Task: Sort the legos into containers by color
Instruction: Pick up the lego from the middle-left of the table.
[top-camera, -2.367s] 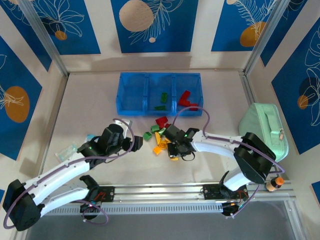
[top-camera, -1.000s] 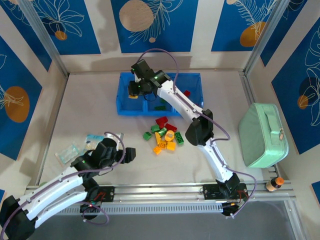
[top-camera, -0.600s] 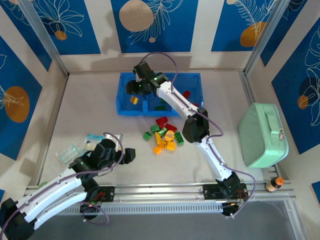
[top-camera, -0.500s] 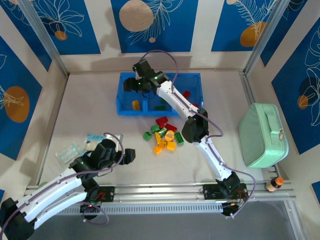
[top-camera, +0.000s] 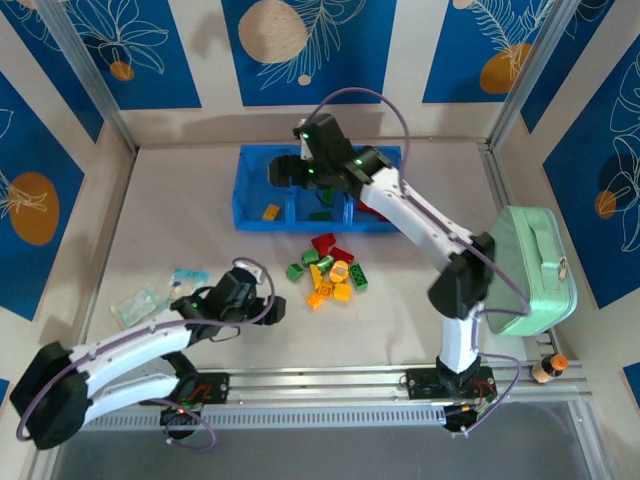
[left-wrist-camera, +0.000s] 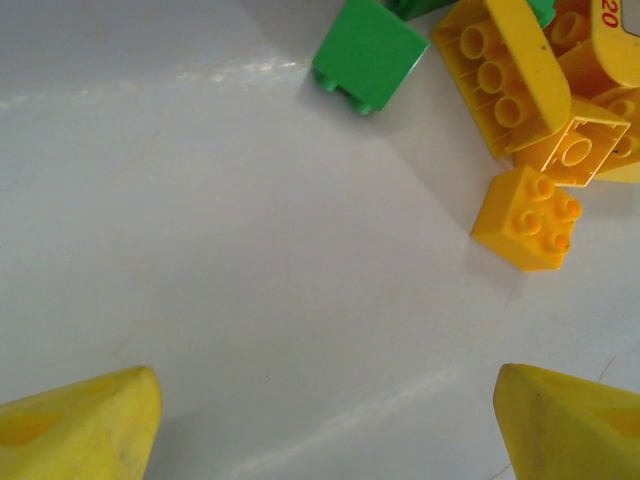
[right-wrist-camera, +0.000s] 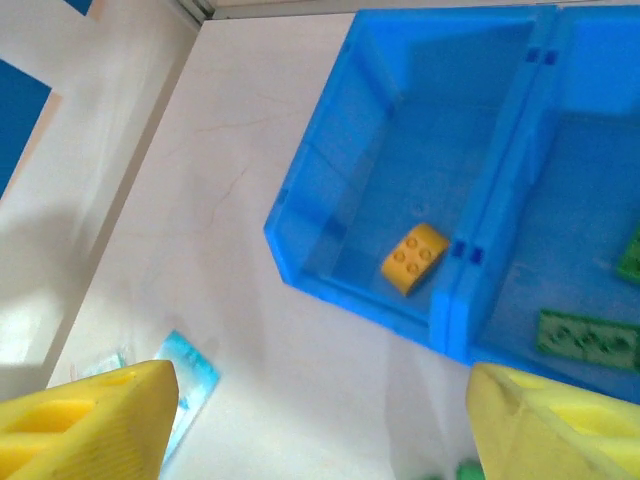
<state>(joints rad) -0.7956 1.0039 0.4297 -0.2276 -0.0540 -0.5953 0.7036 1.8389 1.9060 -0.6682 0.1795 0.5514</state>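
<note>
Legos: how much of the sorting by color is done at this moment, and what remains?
Done: one orange-yellow brick lies in the left bin, green pieces in the middle bin. In hand: nothing; the right gripper hangs open above the bins, and the left gripper is open near the pile. Left: that pile of red, green and yellow bricks on the table.

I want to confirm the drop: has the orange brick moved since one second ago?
Yes. It left the right hand and now the orange brick lies in the left bin, nearer its front wall.
</note>
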